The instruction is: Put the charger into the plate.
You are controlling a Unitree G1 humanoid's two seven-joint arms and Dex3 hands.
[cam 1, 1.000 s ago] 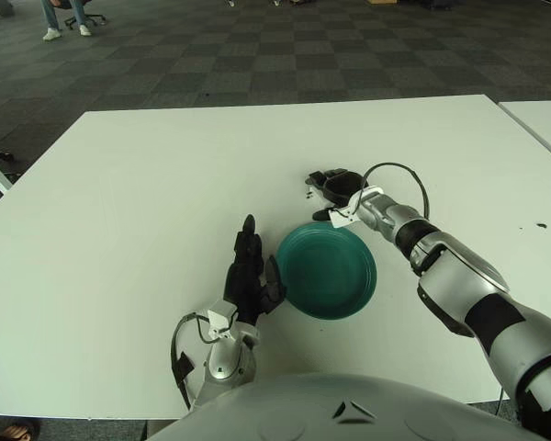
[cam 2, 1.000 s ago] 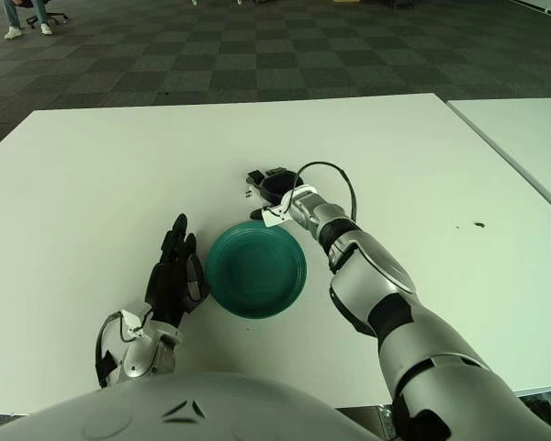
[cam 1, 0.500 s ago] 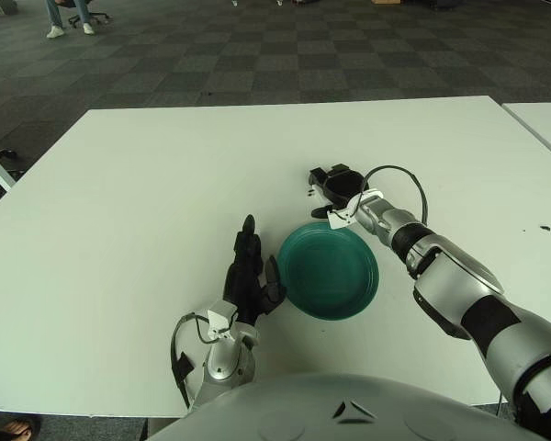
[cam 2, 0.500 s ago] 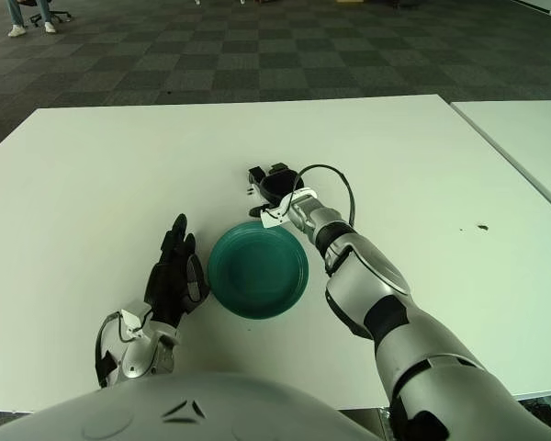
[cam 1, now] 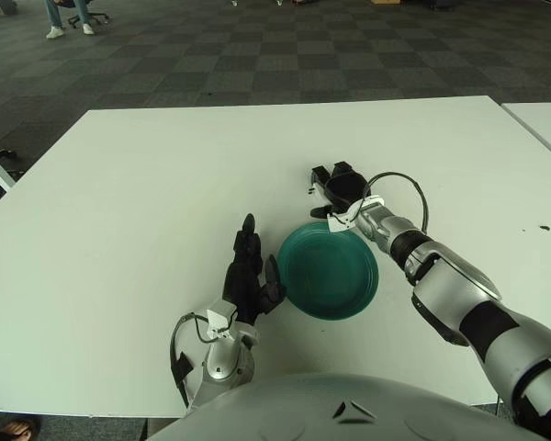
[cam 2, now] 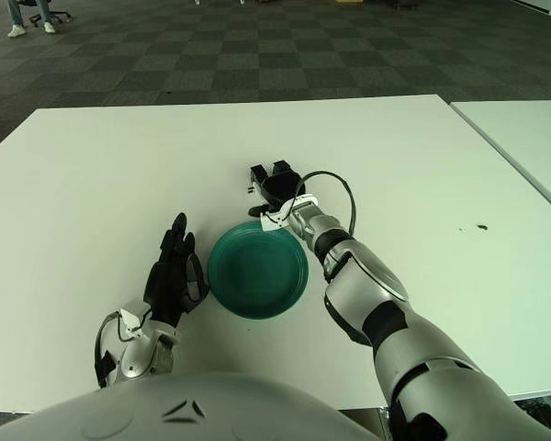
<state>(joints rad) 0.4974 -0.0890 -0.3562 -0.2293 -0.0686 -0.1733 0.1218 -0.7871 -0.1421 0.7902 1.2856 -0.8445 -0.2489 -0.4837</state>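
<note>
One teal plate (cam 1: 328, 271) holds nothing; the right hand (cam 1: 342, 188) lies just beyond it.

Big white table (cam 1: 119, 202) has a teal plate (cam 1: 328, 272) sitting on it, with a small dark speck (cam 1: 543, 226) way off to the plate's right.

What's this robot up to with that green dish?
The robot's right hand reaches across the white table and is closing around a small white charger, just beyond the far rim of a round teal plate. The plate holds nothing yet. Its left hand rests open beside the plate's left edge.
</note>
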